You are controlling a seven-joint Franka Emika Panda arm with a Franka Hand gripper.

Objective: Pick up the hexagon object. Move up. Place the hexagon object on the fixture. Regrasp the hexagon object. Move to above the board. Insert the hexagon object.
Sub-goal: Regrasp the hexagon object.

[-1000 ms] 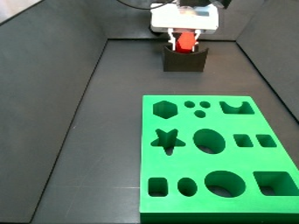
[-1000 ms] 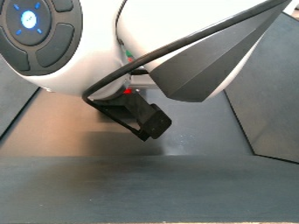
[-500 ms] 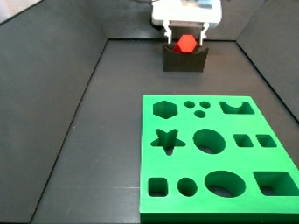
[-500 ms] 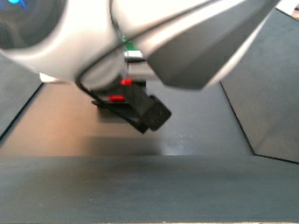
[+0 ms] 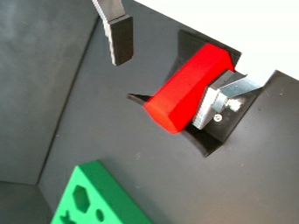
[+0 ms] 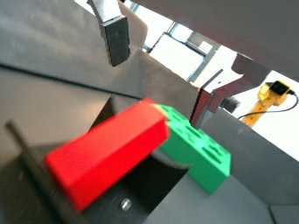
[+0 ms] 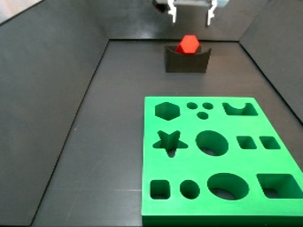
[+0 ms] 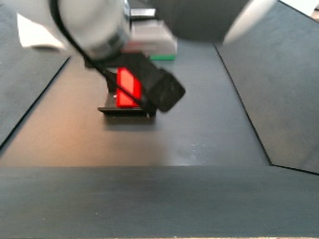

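Overhead, end effector (image 7: 190,11) open, empty, half cropped; hexagon object (image 7: 187,43) on fixture (image 7: 186,60).

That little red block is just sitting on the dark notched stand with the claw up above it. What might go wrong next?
Two risks, as I judge it. The small red hexagonal prism only rests in the notch of the dark fixture, so a slightly off-centre regrasp might knock it out. The open gripper hangs above it, apart from it; its fingers could clip the block's end on the way down.
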